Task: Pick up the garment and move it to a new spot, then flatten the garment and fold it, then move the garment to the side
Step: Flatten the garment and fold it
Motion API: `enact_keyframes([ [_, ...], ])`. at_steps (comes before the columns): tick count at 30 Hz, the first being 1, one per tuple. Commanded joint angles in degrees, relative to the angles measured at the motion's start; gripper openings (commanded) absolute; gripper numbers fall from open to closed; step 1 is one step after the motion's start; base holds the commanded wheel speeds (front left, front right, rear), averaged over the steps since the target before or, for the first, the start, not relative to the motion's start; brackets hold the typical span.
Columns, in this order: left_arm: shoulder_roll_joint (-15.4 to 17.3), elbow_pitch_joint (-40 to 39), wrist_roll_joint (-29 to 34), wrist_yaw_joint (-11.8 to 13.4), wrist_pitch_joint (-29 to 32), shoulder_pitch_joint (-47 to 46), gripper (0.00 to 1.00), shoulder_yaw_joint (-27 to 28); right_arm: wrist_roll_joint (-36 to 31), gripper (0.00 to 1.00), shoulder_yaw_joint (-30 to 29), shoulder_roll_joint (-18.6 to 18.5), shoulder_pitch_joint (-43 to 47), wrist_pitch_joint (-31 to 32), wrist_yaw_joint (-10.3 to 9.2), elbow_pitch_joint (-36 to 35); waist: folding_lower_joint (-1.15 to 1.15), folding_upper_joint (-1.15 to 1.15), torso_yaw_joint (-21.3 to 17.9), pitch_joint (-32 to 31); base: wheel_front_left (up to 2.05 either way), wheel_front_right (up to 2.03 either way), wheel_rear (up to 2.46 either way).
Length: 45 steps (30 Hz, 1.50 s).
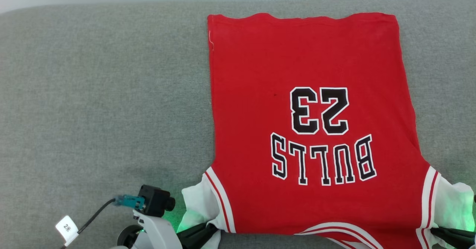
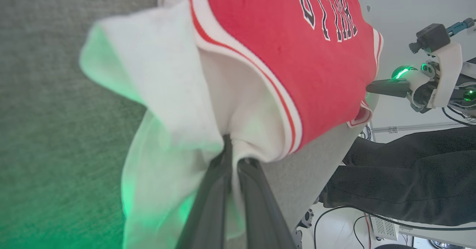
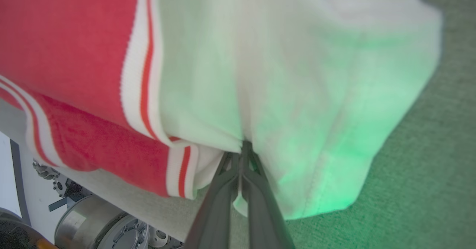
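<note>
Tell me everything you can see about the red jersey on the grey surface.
The garment is a red cloth jersey with white sleeves, red-white striped trim, and black, white-outlined BULLS and 23. It lies spread flat, print up, on the grey surface, hem far, collar end at the near edge. The left gripper is shut on one white sleeve, the right gripper on the other.

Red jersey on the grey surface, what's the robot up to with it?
A two-armed robot has the garment spread flat, number side up, on the grey surface. Its left gripper is shut on the white left sleeve and its right gripper on the white right sleeve, both at the edge nearest the robot. The garment is not folded yet.
</note>
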Motion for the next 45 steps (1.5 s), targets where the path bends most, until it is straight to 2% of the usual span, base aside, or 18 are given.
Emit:
enact_keyframes([
  [1,-0.8,1.2,-0.1,-0.1,-0.3,-0.1,0.0,0.0,-0.7,1.0,0.4,4.2,-0.4,-1.2,-0.42,0.8,0.0,0.0,-0.5,0.0,0.0,0.0,0.0],
  [5,-0.6,0.8,-0.1,0.3,-0.7,0.3,0.0,0.1,1.5,1.0,-1.7,4.3,0.0,-3.4,-0.39,-1.8,0.0,0.0,-1.1,0.0,0.0,0.0,0.0],
  [7,-0.4,0.1,0.1,0.5,-0.8,0.7,0.0,0.0,3.6,1.0,-3.3,2.4,0.3,-4.3,-0.25,-5.8,0.0,0.0,-1.4,-0.1,0.0,0.0,0.0],
  [13,0.2,-2.5,1.1,1.5,-1.2,1.0,0.0,-0.2,14.9,1.0,-9.0,-9.5,2.8,-4.4,-0.22,-23.2,0.0,0.0,-1.4,0.0,0.0,0.0,0.0],
  [16,-0.1,-3.7,2.1,2.1,-0.9,-0.1,0.0,-0.4,19.4,1.0,-13.2,-15.8,1.1,-4.4,-0.23,-27.5,0.0,0.0,-0.5,0.7,0.0,0.0,0.0],
  [19,-0.7,-4.7,3.3,2.5,-0.3,-1.6,0.0,-0.4,20.9,1.0,-17.4,-19.1,-2.1,-4.0,-0.23,-26.0,0.0,0.0,0.8,2.1,0.0,0.0,0.0],
  [23,-1.9,-5.4,4.6,2.6,0.8,-3.7,0.0,-0.7,15.8,1.0,-21.7,-20.0,-9.0,-3.1,-0.23,-16.4,0.0,0.0,3.0,4.5,0.0,0.0,0.0],
  [25,-2.8,-5.4,5.4,2.2,1.3,-5.0,0.0,-0.8,10.0,1.0,-22.2,-18.0,-13.4,-1.8,-0.23,-10.8,0.0,0.0,4.3,5.8,0.0,0.0,0.0],
  [27,-3.6,-5.1,6.0,1.9,1.7,-6.1,0.0,-0.9,3.6,1.0,-21.5,-13.8,-18.9,1.3,-0.22,-5.6,0.0,0.0,5.4,7.0,0.0,0.0,0.0],
  [31,-5.5,-4.1,7.0,1.4,2.1,-8.2,0.0,-0.8,-6.6,1.0,-20.1,-2.5,-32.3,8.2,-0.22,5.5,0.0,0.0,7.4,9.6,0.0,0.0,0.0],
  [35,-7.0,-3.2,7.8,0.8,2.4,-9.8,0.0,-0.9,-12.8,1.0,-18.7,6.9,-42.8,12.9,-0.23,16.2,0.0,0.0,8.9,12.4,0.0,0.0,0.0],
  [39,-7.9,-2.0,8.6,0.3,2.7,-11.0,0.0,-1.1,-16.1,1.0,-17.1,11.6,-49.4,17.3,-0.23,24.1,0.0,0.0,10.3,14.5,0.0,0.0,0.0],
  [45,-8.9,-0.6,9.4,-0.3,2.8,-11.8,0.0,-1.6,-17.8,1.0,-15.3,14.0,-54.7,23.6,-0.23,32.9,0.0,0.0,11.8,16.1,0.0,0.0,0.0],
])
